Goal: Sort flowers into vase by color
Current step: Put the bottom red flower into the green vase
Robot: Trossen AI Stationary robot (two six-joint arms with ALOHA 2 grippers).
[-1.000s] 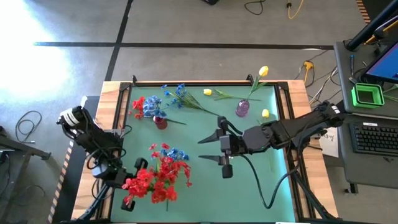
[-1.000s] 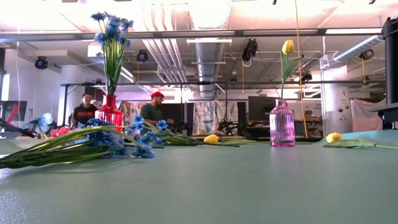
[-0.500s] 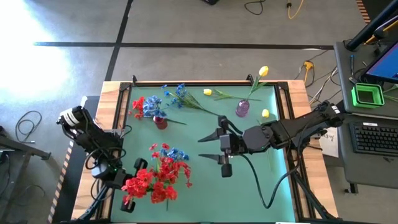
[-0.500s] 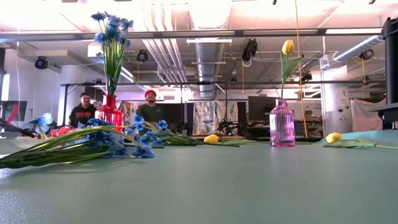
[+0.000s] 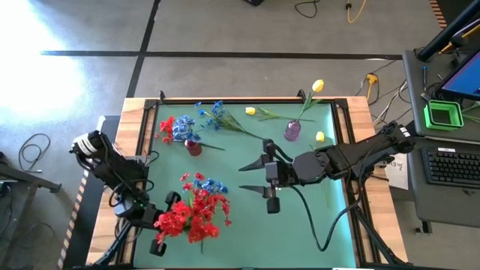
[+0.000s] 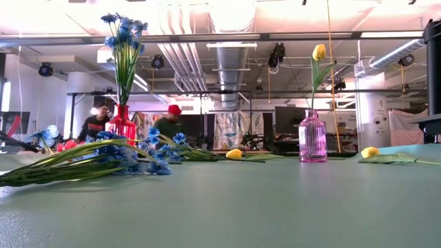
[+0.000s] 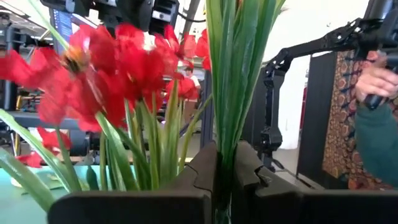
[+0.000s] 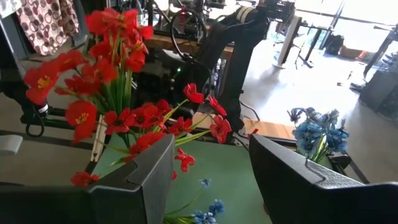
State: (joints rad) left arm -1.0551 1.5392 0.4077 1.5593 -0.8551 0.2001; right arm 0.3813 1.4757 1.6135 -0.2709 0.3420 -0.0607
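Observation:
My left gripper [image 5: 161,225] sits at the table's near left, shut on a bunch of red flowers [image 5: 193,216] that stands upright, blooms up [image 8: 112,81]. My right gripper [image 5: 251,180] hovers open over the table's middle, its fingers pointing at the bunch, nothing between them. A red vase [image 5: 193,148] at the far left holds blue flowers [image 6: 124,31]. A pink vase [image 5: 292,131] at the far right holds a yellow tulip [image 6: 318,52]. More blue flowers [image 5: 217,116] and yellow buds [image 5: 250,111] lie on the mat. My left gripper pinches the red bunch's green stems [image 7: 227,124] low down, between its two fingers [image 7: 202,171]. The fingers come about level from the table's near left and lie across the stems. The bunch stands upright above the fingers, lifted clear of the mat.
A blue spray [image 6: 103,158] lies on the mat beside the red bunch, also seen from above [image 5: 214,184]. Another yellow bud [image 5: 320,136] lies near the pink vase. Black rails [image 5: 142,150] edge the green mat. People move in the room beyond the table.
The red bunch in my left gripper has swung slightly toward the table's right edge; the grip stays shut. My right gripper has kept still and open.

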